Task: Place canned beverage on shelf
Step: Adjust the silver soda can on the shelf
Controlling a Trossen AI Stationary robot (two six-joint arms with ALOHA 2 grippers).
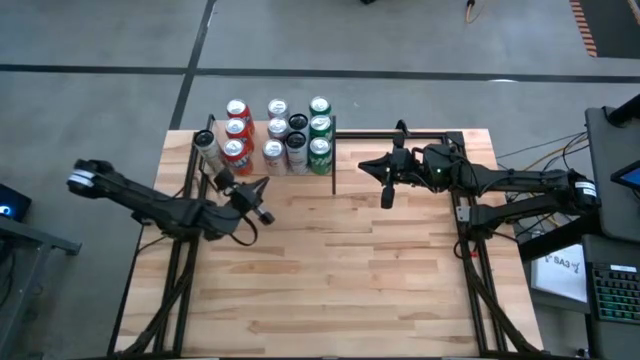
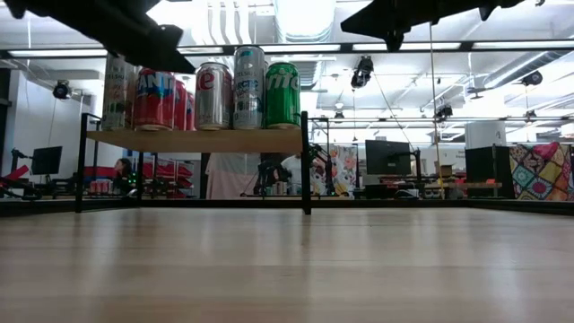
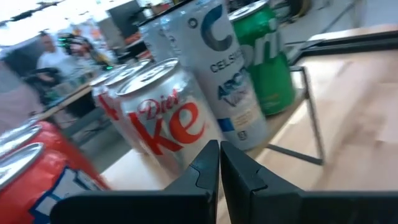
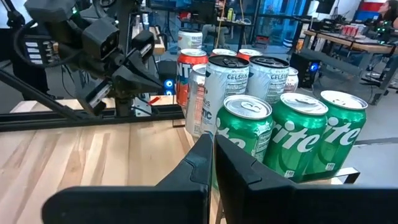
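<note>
Several beverage cans (image 1: 276, 130), red, silver and green, stand upright on the shelf (image 2: 197, 139). The shelf is a small wooden board raised on black posts at the table's far left-centre. My left gripper (image 1: 260, 187) hovers just in front of the shelf, shut and empty, pointing at a Diet Coke can (image 3: 165, 115). My right gripper (image 1: 364, 165) hangs to the right of the shelf, shut and empty, facing the green cans (image 4: 292, 134). In the low view both arms show only as dark shapes at the top.
The plank tabletop (image 1: 350, 270) stretches toward the near edge. A black frame rail (image 1: 430, 132) runs along the far right edge. A keyboard and cables (image 1: 610, 290) lie off the table's right side. A person (image 3: 46, 50) shows in the room behind.
</note>
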